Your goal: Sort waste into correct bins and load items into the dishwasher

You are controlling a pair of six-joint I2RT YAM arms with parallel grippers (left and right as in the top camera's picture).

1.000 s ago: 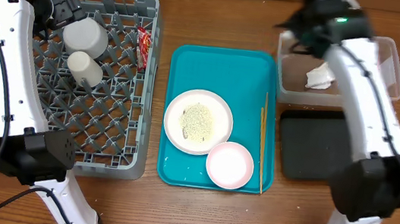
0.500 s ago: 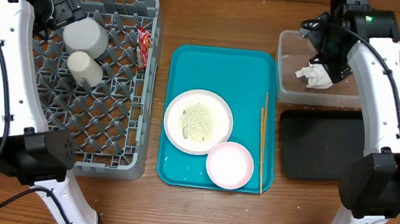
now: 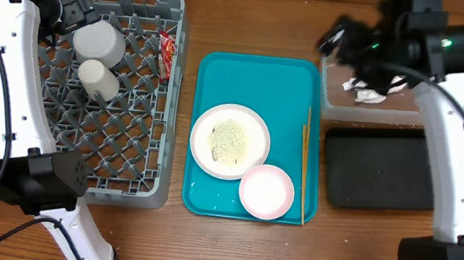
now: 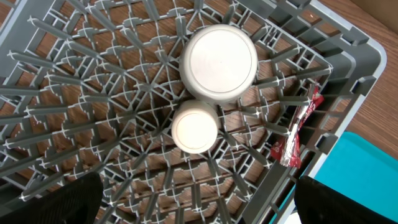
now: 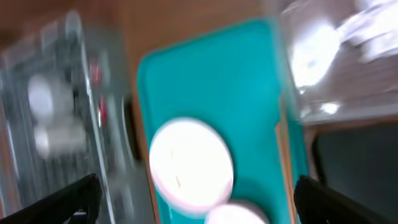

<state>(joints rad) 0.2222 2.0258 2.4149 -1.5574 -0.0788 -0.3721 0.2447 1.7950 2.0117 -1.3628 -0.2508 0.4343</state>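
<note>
**Teal rectangular plastic tray** (image 3: pixel 260 80), mid-worktop: carries a large white plate (image 3: pixel 230 140) of rice-like scraps, a smaller white plate (image 3: pixel 267 191) and thin wooden chopsticks (image 3: pixel 304 161), none yet sorted.

**Left of the tray:** grey lattice dish rack (image 3: pixel 121 170).
- White bowl (image 3: pixel 99 41) and white cup (image 3: pixel 96 80), upturned, presumably to drain.
- Red-and-white sauce packet (image 3: pixel 167 55) at the tray-side wall, seemingly misplaced.

**Right of the tray:**
- Clear plastic tub (image 3: pixel 333 102), with a crumpled white napkin (image 3: pixel 367 95) inside.
- Glossy black tray (image 3: pixel 378 170).

**Left gripper** (image 3: pixel 71 11): fingers wide apart beside the bowl, empty.

**Right gripper** (image 3: pixel 338 44): fingers wide apart near the tub, empty.

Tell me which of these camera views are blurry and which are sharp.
Right wrist: heavy blur smears the teal tray and plate, with glare on the clear tub. Left wrist: crisp on the dish rack. Overhead: sharp, except the blurred right end effector.
</note>
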